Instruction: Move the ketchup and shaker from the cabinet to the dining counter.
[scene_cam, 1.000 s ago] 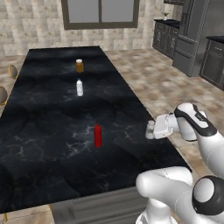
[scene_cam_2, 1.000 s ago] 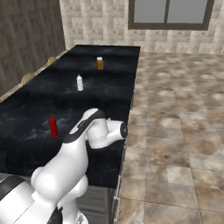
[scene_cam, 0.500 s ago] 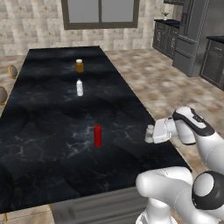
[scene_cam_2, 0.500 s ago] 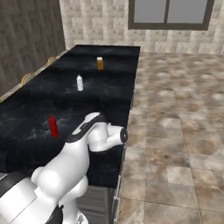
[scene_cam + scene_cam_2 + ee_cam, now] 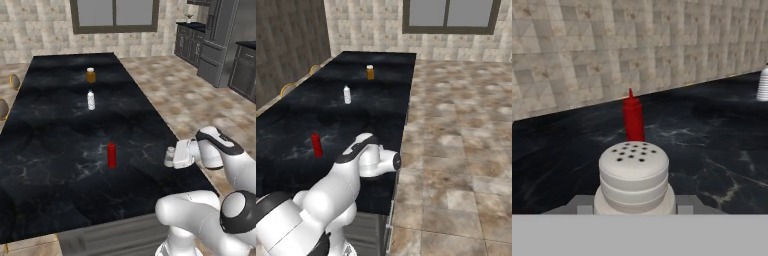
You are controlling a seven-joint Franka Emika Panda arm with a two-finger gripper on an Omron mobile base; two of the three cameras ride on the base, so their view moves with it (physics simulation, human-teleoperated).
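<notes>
The shaker (image 5: 170, 155), a stubby pale cylinder with a holed cap, sits between my gripper's (image 5: 174, 158) jaws, which are shut on it. It hangs at the right edge of the dining counter (image 5: 60, 130), low over the black marble top; whether it touches the top I cannot tell. In the hand view the shaker (image 5: 634, 176) stands close in front, with the grey fingers (image 5: 578, 204) on either side. The ketchup (image 5: 112, 155) stands upright on the counter, to the left of the gripper and apart from it. It is also seen as the ketchup (image 5: 317, 145) and, behind the shaker, the ketchup (image 5: 633, 119).
An amber jar (image 5: 90, 75) and a slim white bottle (image 5: 91, 99) stand farther along the counter. Stools (image 5: 14, 81) line its left side. Dark cabinets (image 5: 220, 45) stand at the back right across the tiled floor (image 5: 456, 150).
The gripper with the shaker has come down and a little to the left, farther in from the counter's right edge. The ketchup and the other bottles have not moved.
</notes>
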